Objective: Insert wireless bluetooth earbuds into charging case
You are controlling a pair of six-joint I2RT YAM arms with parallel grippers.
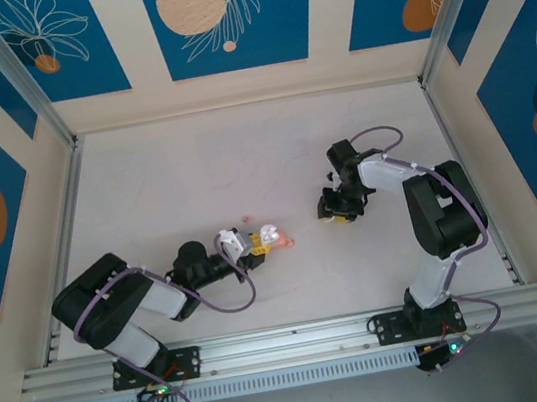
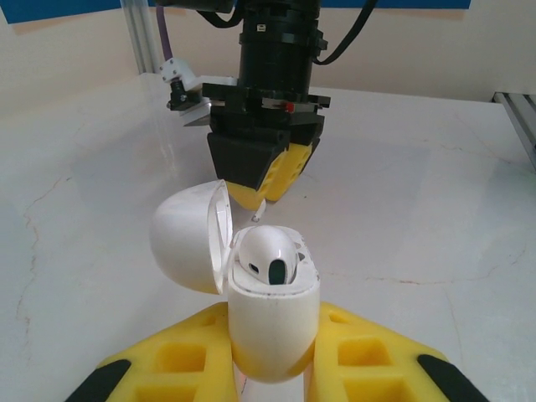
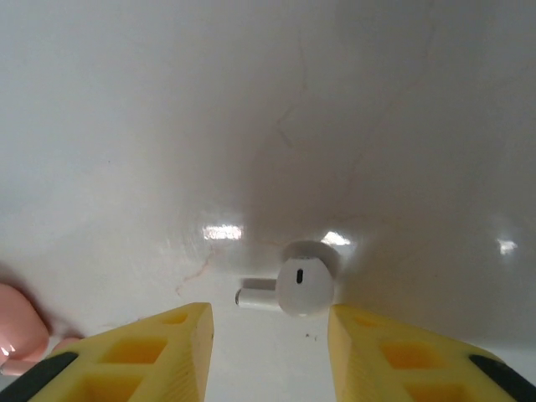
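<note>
Pickup of second earbud [image 3: 303, 287], three o'clock of charging case [image 2: 275, 335]; poises right gripper [image 3: 268, 322], fingers parted, astride it, gripping nothing; clamps left gripper [image 1: 253, 246] tight round lid-up case, first earbud [image 2: 268, 255] seated; calls next for closing, lifting, stem-down alignment.

The charging case [image 2: 272, 327] hides the stem of the earbud [image 2: 270, 254].

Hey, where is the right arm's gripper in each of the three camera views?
Top external: right gripper, right of centre.
Left wrist: the gripper, upper centre, beyond the open case.
Right wrist: its yellow fingers along the bottom edge.
Shared landmark: that white case, top and left wrist.
</note>
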